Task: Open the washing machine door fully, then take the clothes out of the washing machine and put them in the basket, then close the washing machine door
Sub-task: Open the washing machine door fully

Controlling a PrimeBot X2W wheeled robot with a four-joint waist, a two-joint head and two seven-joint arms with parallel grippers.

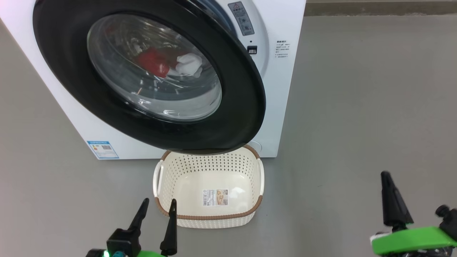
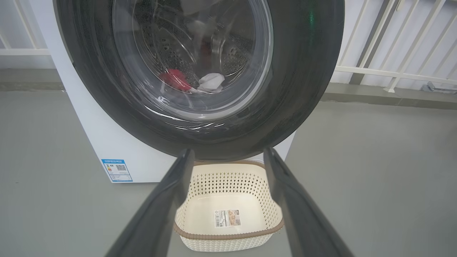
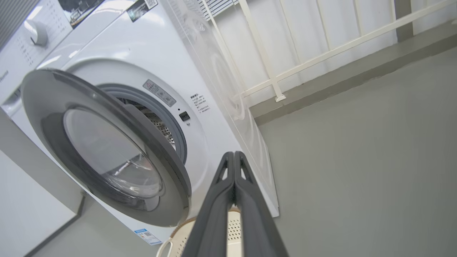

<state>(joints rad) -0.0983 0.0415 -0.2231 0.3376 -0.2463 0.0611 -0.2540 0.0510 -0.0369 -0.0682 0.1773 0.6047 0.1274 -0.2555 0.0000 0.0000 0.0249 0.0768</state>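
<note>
head view: the washing machine door (image 1: pixel 153 96) stands partly open, swung out from the front of the washing machine (image 1: pixel 282 89). in the right wrist view i see a gap between the door and the grey ring, with perforated drum behind it. the clothes (image 1: pixel 153 62) lie inside the drum, seen through the glass: a red bundle with a white cloth piece (image 1: pixel 188 65) just beside it on the right.

the basket (image 1: pixel 214 223) sits on the grey floor (image 1: pixel 357 107) right in front of the machine, its far rim under the lower edge of the door. the sticker on its bottom is in plain sight.

left end effector (image 1: pixel 159 200): fingers spread apart, gripping nothing, hovering low at the basket's near left corner. in its wrist view the basket shows between the two fingers.

right end effector (image 3: pixel 234 154): fingers pressed together, nothing between them, off to the right of the basket, well apart from it, pointing toward the machine's right front.

blue label (image 1: pixel 103 149) at the lower left corner of the machine.
</note>
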